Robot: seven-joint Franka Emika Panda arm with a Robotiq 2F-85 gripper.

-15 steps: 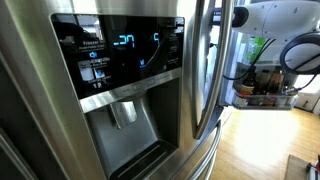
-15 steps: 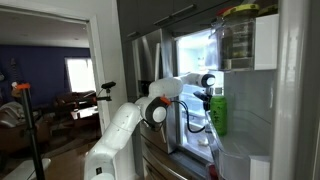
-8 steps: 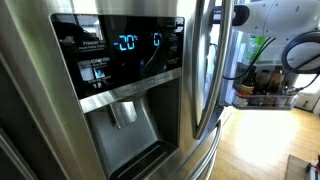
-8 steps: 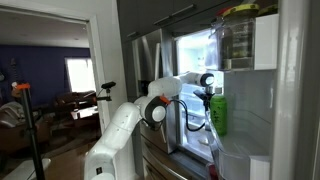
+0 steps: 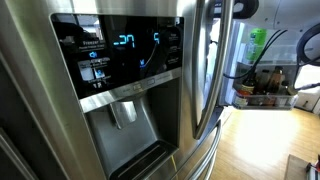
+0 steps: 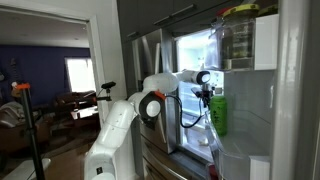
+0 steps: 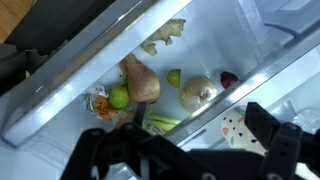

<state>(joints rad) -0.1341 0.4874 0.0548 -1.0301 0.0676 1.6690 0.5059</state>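
Gripper (image 7: 185, 150) hangs spread wide over an open crisper drawer (image 7: 70, 90) inside the refrigerator. Its two dark fingers (image 7: 265, 135) sit well apart at the bottom of the wrist view with nothing between them.

Nearest to it is a bunch of green stalks (image 7: 165, 122), lying just beyond the fingertips and a little toward the left finger. What vegetable they are is hard to tell.

Past the stalks, further into the drawer, lies a brown pear (image 7: 140, 80). Its long axis runs away from the gripper, with the narrow neck at the far end and the broad base near the stalks, tilted slightly off the line between the fingers. A lime (image 7: 120, 97) touches the pear's left flank. An onion (image 7: 198, 93) rests to the pear's right, almost straight ahead of the gap between the fingers. A smaller green fruit (image 7: 174, 77) lies between pear and onion. Something reddish (image 7: 229, 79) lies beside the onion, too small to name. A pale, knobbly piece (image 7: 165, 38) lies near the drawer's back wall.

In an exterior view the white arm (image 6: 165, 85) stretches level into the lit interior, and the gripper (image 6: 207, 88) is just left of a green bottle (image 6: 218, 115) standing in the door shelf. In an exterior view the steel dispenser door (image 5: 120, 90) hides the drawer.
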